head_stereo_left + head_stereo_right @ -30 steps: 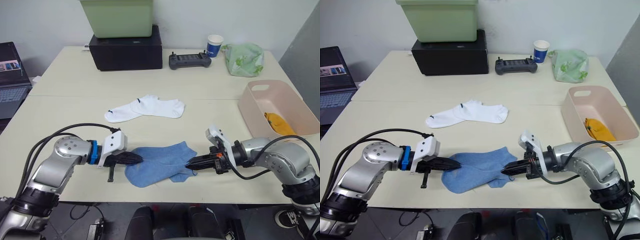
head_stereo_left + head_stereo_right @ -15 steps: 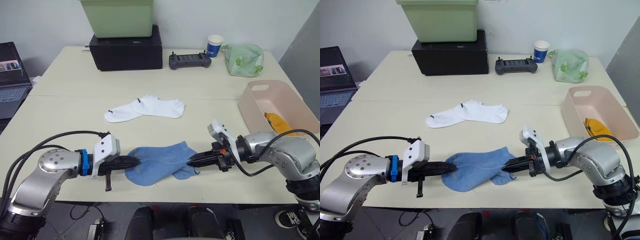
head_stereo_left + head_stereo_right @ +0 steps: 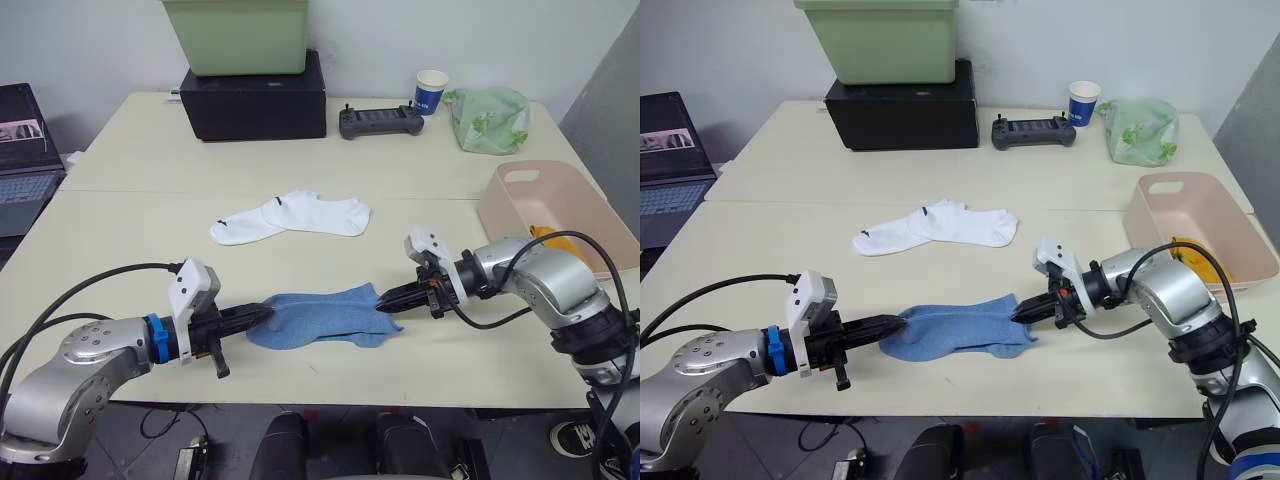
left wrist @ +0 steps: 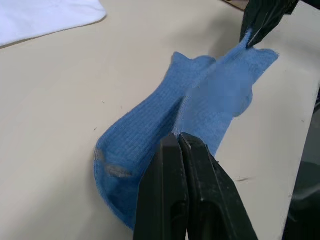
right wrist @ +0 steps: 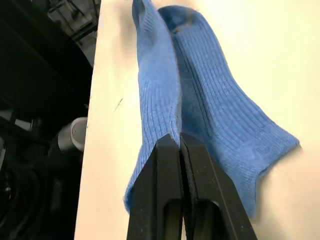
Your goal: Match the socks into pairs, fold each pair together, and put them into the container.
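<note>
Two light blue socks [image 3: 318, 317] lie stacked near the table's front edge, stretched between both grippers. My left gripper [image 3: 262, 312] is shut on their left end, and my right gripper [image 3: 383, 298] is shut on their right end. In the left wrist view the blue socks [image 4: 200, 105] run from my fingers toward the other gripper. Two white socks [image 3: 290, 216] lie overlapping at the table's middle. The pink container [image 3: 515, 215] stands at the right with a mustard-orange sock [image 3: 558, 245] inside.
At the back stand a black box [image 3: 252, 95] with a light green bin [image 3: 235, 35] on it, a black controller [image 3: 380, 121], a paper cup [image 3: 430, 90] and a pale green bag [image 3: 489, 119]. A laptop [image 3: 22, 160] sits at the far left.
Both grippers have pulled apart, drawing the blue socks into a longer, narrower shape. The right gripper moved up the table with its end; the left gripper drew back toward the left.
</note>
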Action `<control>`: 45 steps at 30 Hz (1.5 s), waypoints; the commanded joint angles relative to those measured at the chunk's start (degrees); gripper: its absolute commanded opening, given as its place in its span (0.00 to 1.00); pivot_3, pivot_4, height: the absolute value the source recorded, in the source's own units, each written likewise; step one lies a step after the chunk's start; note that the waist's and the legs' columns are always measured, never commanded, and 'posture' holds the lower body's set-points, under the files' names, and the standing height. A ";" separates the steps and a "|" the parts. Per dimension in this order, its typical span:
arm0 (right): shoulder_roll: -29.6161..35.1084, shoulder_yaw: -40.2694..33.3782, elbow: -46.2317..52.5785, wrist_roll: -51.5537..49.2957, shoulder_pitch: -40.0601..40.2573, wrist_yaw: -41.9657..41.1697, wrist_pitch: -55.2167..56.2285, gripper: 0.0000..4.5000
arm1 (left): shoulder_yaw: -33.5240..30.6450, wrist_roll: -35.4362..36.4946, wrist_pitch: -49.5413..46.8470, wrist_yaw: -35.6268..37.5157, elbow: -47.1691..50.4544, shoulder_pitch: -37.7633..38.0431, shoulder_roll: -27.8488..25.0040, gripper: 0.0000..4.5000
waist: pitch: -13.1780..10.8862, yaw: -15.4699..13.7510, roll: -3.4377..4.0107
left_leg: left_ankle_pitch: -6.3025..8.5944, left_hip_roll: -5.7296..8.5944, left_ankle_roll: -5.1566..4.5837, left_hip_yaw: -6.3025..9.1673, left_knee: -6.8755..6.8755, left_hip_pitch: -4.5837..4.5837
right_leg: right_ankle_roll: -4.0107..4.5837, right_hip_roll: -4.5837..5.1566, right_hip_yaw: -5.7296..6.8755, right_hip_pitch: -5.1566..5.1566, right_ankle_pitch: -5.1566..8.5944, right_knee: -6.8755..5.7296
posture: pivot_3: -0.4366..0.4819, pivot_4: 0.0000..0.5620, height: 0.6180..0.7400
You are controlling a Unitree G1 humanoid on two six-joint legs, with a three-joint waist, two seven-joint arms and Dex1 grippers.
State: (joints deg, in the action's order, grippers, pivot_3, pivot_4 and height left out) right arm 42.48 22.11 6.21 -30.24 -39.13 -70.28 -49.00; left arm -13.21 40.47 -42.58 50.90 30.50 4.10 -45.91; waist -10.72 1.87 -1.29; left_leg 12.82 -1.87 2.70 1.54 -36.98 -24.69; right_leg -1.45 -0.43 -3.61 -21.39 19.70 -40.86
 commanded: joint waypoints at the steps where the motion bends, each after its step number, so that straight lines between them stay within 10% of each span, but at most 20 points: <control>1: 1.03 -1.83 2.19 -0.83 -0.98 -2.78 0.17 0.00 | -2.30 4.96 -2.62 -1.29 5.84 0.86 -0.30 0.00 | 0.00 -0.01 0.00 | 0.00 -0.01 0.00 0.01 0.00 0.00 | 0.00 0.00 0.00 0.01 0.00 0.01 | 0.48 0.27 1.00; 12: 6.04 -7.76 15.20 -12.71 3.13 -5.12 -9.60 0.00 | -11.85 17.07 -8.39 -1.30 10.81 9.11 -5.08 0.00 | 0.00 -0.02 0.01 | 0.00 0.03 0.00 0.04 0.01 0.10 | 0.02 0.02 0.03 0.11 0.01 -0.02 | 0.48 0.27 1.00; 28: -9.08 2.22 -17.05 9.87 -6.88 -4.23 12.71 0.00 | 2.61 -0.72 1.97 -4.15 -3.18 -1.79 -0.78 0.00 | 0.00 0.07 0.00 | -0.01 0.03 0.01 -0.07 0.01 0.11 | 0.03 0.01 -0.02 0.04 0.01 -0.02 | 0.48 0.27 1.00; 45: -13.34 -0.26 -26.91 16.42 -9.23 -3.71 17.73 0.00 | 10.51 -12.05 9.40 -2.36 -13.44 -10.64 1.43 0.00 | 0.00 0.02 0.01 | -0.01 0.05 0.01 -0.06 0.01 0.11 | 0.03 0.02 0.02 0.04 0.01 -0.05 | 0.48 0.27 1.00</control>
State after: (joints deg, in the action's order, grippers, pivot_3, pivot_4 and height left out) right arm 28.99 23.66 -21.50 -14.06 -47.26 -73.64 -31.83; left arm -2.52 28.86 -34.44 48.21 17.06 -5.49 -44.69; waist -10.72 1.89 -1.28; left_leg 12.81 -1.84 2.71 1.48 -36.97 -24.58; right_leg -1.42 -0.41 -3.58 -21.35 19.71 -40.91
